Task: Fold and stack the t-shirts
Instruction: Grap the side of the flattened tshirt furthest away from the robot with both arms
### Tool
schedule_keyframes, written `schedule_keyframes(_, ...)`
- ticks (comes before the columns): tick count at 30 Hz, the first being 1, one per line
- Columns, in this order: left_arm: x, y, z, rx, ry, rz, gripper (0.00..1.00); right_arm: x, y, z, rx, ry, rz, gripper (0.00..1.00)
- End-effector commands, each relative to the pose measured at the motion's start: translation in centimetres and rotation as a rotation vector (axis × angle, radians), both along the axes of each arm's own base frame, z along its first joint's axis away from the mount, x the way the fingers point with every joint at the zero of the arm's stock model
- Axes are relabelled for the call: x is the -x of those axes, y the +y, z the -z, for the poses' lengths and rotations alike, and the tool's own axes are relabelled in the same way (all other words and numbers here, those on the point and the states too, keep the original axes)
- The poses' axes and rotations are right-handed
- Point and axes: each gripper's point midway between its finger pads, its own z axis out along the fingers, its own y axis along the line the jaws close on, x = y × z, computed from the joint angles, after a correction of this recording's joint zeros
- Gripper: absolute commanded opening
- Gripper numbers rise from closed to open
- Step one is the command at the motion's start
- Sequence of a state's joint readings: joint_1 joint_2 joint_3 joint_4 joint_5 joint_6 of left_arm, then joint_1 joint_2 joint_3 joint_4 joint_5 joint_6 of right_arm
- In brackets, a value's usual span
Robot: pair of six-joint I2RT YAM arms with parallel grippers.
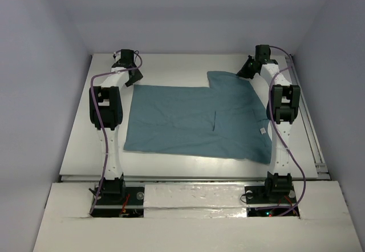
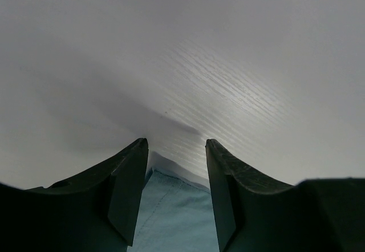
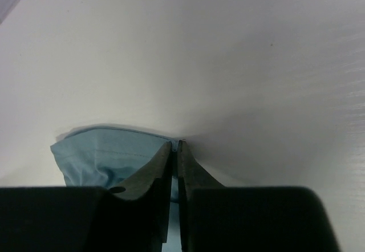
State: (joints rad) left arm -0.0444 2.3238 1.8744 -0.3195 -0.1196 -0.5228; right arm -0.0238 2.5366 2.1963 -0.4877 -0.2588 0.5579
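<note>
The teal-blue t-shirt lies spread flat on the white table, with its small white label near the right side. My left gripper is open at the shirt's far left corner. In the left wrist view its jaws stand apart with the cloth corner lying between them. My right gripper is at the shirt's far right part. In the right wrist view it is shut on the hemmed cloth edge.
Pale walls close in the table at the back and both sides. A metal rail runs along the table's right edge. The arm bases stand at the near edge.
</note>
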Motion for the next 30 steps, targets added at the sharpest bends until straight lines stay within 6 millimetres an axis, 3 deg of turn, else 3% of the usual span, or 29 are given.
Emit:
schedule_keyframes(1, -0.7, -0.3, -1.2, 0.003, -0.023, 0.029, 0.43, -1.2, 0.3, -1.5, 0.013, -0.056, 0.017, 0.06)
schedule_keyframes(4, -0.7, -0.5, -1.0, 0.008, -0.025, 0.042, 0.43, -1.9, 0.3, -3.4, 0.013, -0.102, 0.018, 0.00)
schedule_keyframes(11, 0.0, -0.6, -0.6, 0.003, -0.008, 0.068, 0.39, -2.6, -0.1, -7.0, 0.051, -0.179, 0.006, 0.00)
schedule_keyframes(17, 1.4, 1.6, -1.7, -0.092, 0.007, -0.008, 0.40, -2.3, 0.0, -7.1, 0.047, -0.172, -0.001, 0.00)
schedule_keyframes(30, 3.1, 0.9, -0.4, -0.063, 0.033, 0.032, 0.36, -1.7, 0.1, -7.2, 0.036, -0.163, 0.007, 0.00)
